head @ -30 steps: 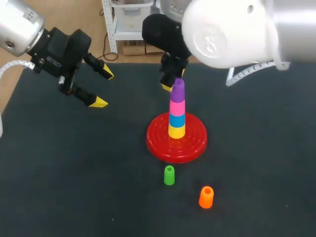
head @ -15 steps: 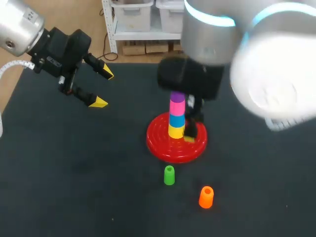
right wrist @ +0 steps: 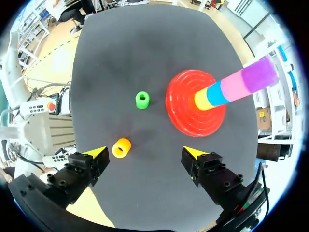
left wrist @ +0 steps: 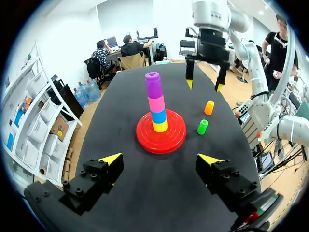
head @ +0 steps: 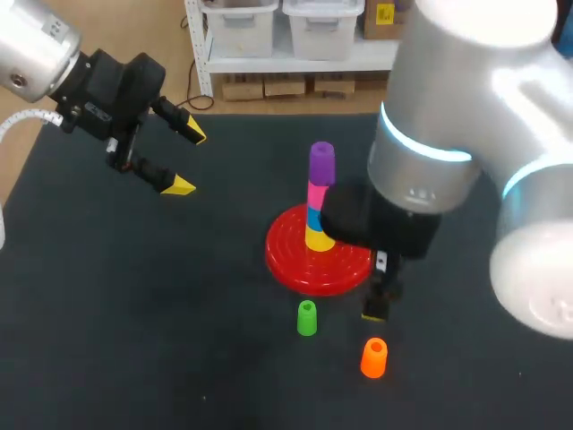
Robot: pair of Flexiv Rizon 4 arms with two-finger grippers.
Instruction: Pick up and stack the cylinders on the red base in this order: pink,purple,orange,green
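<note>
A dark table (head: 134, 313) is seen carrying a round red base (left wrist: 145, 137), on which four cylinders are stacked upright. A yellow cylinder (left wrist: 160, 126) is set lowest, a blue cylinder (left wrist: 158, 116) upon it, then a pink cylinder (left wrist: 156, 103), and a purple cylinder (left wrist: 153, 84) is placed on top.

Two cylinders are left standing on the table, off the base. The green cylinder (head: 307, 318) is found just beside the base's near rim. The orange cylinder (head: 373, 357) is set a little further out, near the green one but apart from it.

The left gripper (head: 186, 159) is held above the table, well apart from the stack, with its fingers spread wide and nothing between them. In the left wrist view the base and the stack are seen ahead of it.

The right gripper (right wrist: 145, 153) is held above the table beside the base, on the side of the loose cylinders. Its fingers are also spread wide and nothing is gripped. In the right wrist view the orange cylinder is seen below it, close to one fingertip, while the green cylinder lies further ahead.
</note>
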